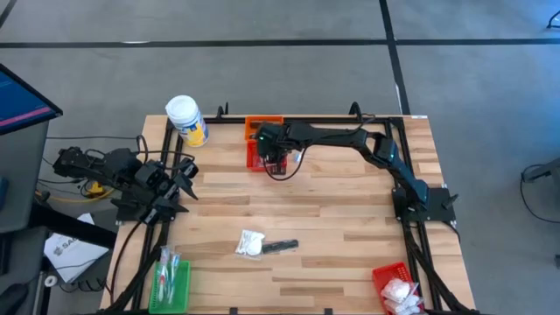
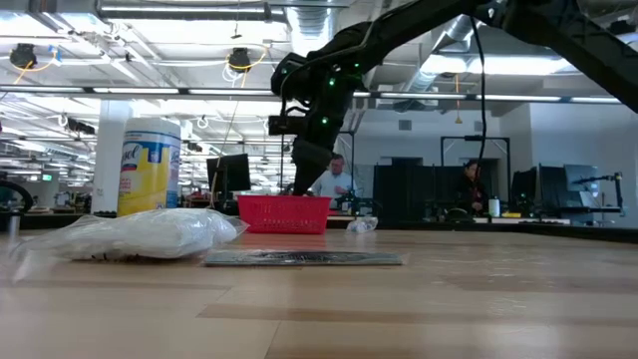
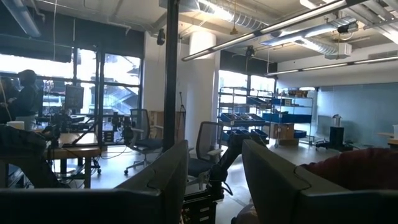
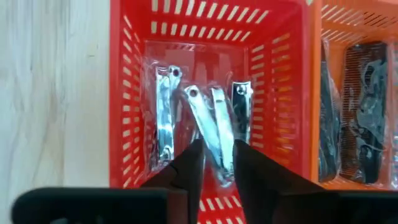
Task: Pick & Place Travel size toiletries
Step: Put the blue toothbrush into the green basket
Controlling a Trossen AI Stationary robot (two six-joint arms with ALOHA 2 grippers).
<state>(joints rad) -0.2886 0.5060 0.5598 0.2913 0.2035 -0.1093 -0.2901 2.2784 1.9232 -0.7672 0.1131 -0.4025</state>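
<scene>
My right gripper (image 1: 273,162) reaches down into a small red basket (image 1: 255,156) near the table's far edge. That basket (image 4: 124,93) holds several silver nail clippers in clear bags, and the gripper (image 4: 217,155) is part open above them. A white packet (image 1: 250,243) and a dark slim item (image 1: 282,247) lie flat on the table's near middle, also visible in the low view as the packet (image 2: 150,234) and the dark item (image 2: 304,258). My left gripper (image 3: 214,177) waits open at the table's left edge (image 1: 166,188). The fingers (image 4: 193,165) of my right gripper come from above, pointing down into the red basket. Whether they have a bagged nail clipper between them, I cannot tell.
An orange basket (image 1: 262,124) with dark combs (image 4: 360,112) stands against the red one. A white jar with a yellow label (image 1: 186,118) stands at the far left. A green basket (image 1: 171,282) sits at the near left corner and another red basket (image 1: 398,284) with white packets at the near right.
</scene>
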